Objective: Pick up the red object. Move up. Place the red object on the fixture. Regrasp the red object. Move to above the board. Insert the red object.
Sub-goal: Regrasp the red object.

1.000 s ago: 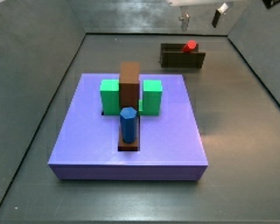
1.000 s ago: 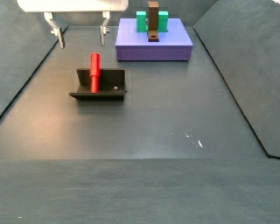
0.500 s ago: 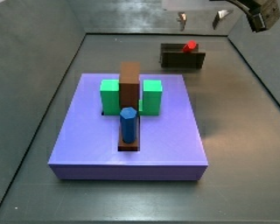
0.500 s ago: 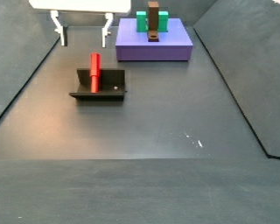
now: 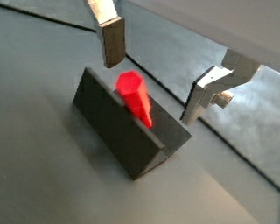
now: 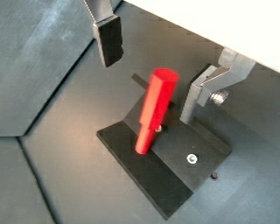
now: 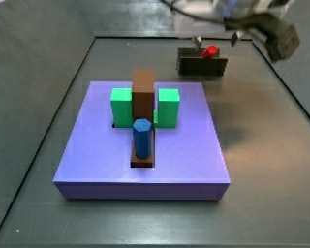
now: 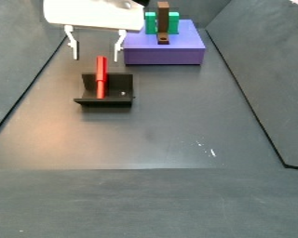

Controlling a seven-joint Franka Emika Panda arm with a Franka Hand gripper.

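Note:
The red object (image 8: 101, 76) is a slim red peg standing upright on the dark fixture (image 8: 105, 95), leaning against its back wall. Both wrist views show the peg (image 6: 153, 109) (image 5: 133, 93) below and between the two fingers. My gripper (image 8: 97, 52) hangs open over the fixture, one finger (image 6: 109, 39) on each side of the peg's top, and it touches nothing. In a side view the gripper (image 7: 217, 41) blurs above the peg (image 7: 211, 49) and the fixture (image 7: 203, 66). The lavender board (image 7: 151, 155) lies apart from them.
On the board stand a brown bar (image 7: 144, 92), two green blocks (image 7: 121, 107) (image 7: 169, 105) and an upright blue peg (image 7: 142, 137). Grey walls close in the dark floor on the sides. The board (image 8: 164, 48) lies beyond the fixture.
The open gripper has come down from high above the fixture, and its fingertips are now about level with the top of the red peg. Peg and fixture have not moved.

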